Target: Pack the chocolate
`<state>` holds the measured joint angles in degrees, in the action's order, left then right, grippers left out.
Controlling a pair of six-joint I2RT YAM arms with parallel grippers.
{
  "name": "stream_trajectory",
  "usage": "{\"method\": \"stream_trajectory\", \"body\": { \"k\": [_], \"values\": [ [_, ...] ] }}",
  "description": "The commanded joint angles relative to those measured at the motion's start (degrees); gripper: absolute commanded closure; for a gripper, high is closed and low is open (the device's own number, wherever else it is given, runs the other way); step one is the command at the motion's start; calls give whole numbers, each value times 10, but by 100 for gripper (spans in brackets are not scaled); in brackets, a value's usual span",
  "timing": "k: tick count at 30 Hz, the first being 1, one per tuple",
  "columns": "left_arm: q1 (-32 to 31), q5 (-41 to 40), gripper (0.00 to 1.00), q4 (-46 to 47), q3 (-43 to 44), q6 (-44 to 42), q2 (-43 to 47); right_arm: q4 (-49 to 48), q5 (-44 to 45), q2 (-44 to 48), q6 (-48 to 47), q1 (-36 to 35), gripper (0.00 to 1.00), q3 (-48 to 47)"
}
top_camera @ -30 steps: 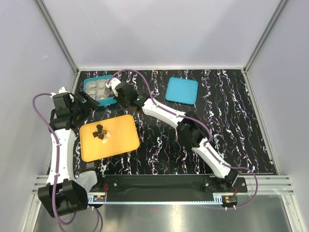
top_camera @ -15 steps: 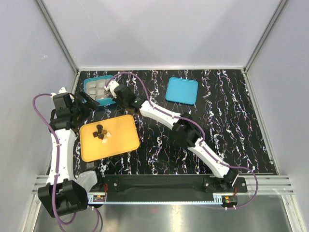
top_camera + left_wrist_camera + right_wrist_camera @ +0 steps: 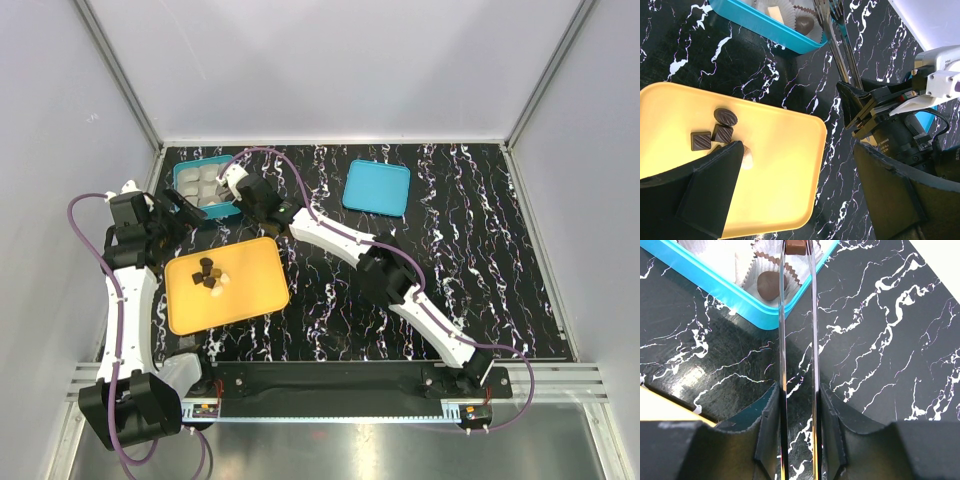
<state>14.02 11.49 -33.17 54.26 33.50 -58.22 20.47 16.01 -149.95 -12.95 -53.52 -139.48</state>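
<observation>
Several dark chocolate pieces (image 3: 208, 274) and a cream one lie on the orange tray (image 3: 250, 290). The left wrist view shows the dark pieces (image 3: 720, 131) and the cream piece (image 3: 747, 159) on the tray (image 3: 785, 165). My right gripper (image 3: 252, 196) (image 3: 799, 430) is shut on metal tongs (image 3: 798, 340). The tong tips pinch a brown chocolate (image 3: 796, 246) above the teal box (image 3: 740, 290) (image 3: 205, 187), near a brown piece (image 3: 769, 283) in a paper cup. My left gripper (image 3: 800, 195) (image 3: 176, 214) is open and empty over the tray.
The flat teal lid (image 3: 377, 187) lies at the back right on the black marbled table. The right arm stretches diagonally across the table's middle. The box (image 3: 765, 27) holds pale paper cups with pieces in them.
My right gripper has moved a little left toward the teal box with the tongs. The left arm has not moved.
</observation>
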Motion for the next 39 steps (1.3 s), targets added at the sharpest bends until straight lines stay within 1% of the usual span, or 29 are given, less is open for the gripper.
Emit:
{"method": "stream_trajectory", "body": {
  "k": [1, 21, 27, 30, 35, 39],
  "values": [
    [3, 0, 1, 35, 1, -1, 0, -36, 17, 13, -8, 4, 60, -11],
    [2, 3, 1, 34, 4, 4, 3, -40, 13, 27, -14, 5, 57, -2],
    [2, 1, 1, 26, 14, 0, 6, -45, -10, 55, -15, 4, 60, 16],
    [2, 0, 1, 21, 23, 0, 5, -50, -40, 80, -18, 4, 58, 30],
    [2, 7, 1, 12, 35, 1, 6, -35, -34, 80, -22, 4, 53, 12],
    [2, 5, 1, 6, 38, -3, 14, -32, -31, 84, -21, 4, 53, 13]
  ]
}}
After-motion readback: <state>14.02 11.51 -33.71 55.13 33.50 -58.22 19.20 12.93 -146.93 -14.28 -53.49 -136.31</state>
